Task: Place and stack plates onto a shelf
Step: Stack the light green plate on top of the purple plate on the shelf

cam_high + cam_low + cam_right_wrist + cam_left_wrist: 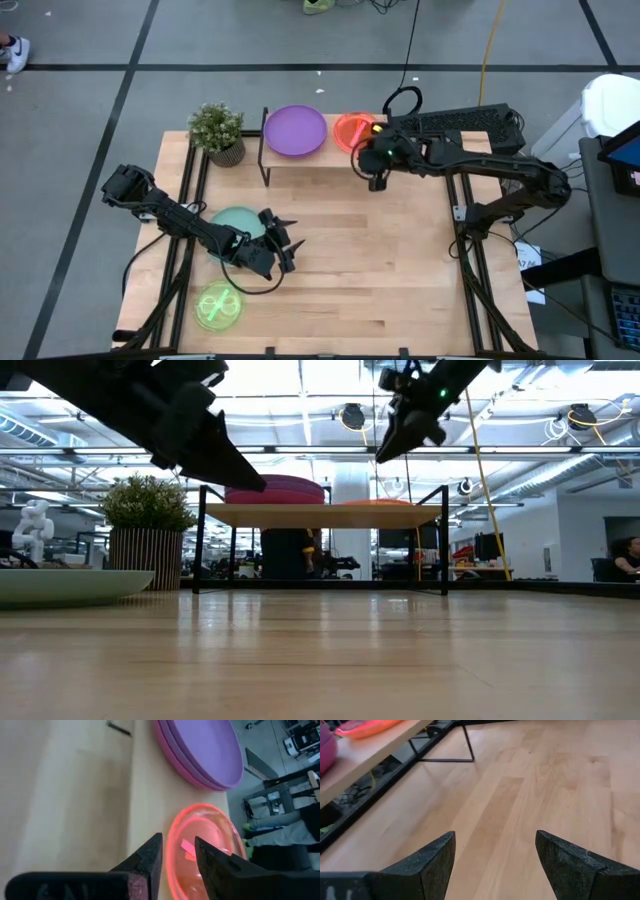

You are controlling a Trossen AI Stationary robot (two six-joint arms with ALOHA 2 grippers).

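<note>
The shelf [305, 158] stands at the table's far middle. On it lie a purple plate on a magenta one [295, 130] [202, 750] and, to their right, translucent orange-pink plates [350, 128] [210, 830]. My right gripper [368, 168] [178, 855] hangs above the orange-pink plates' near rim, with a narrow gap between its fingers and nothing in it; the low view [395, 445] shows it clear above the shelf. My left gripper [285, 245] [495, 855] is open and empty above bare table, just right of a teal plate [232, 222]. A lime-green plate [218, 305] lies near the front left.
A potted plant [218, 132] stands left of the shelf. A keyboard [460, 122] lies at the far right edge. Bare wood spreads over the table's middle and right.
</note>
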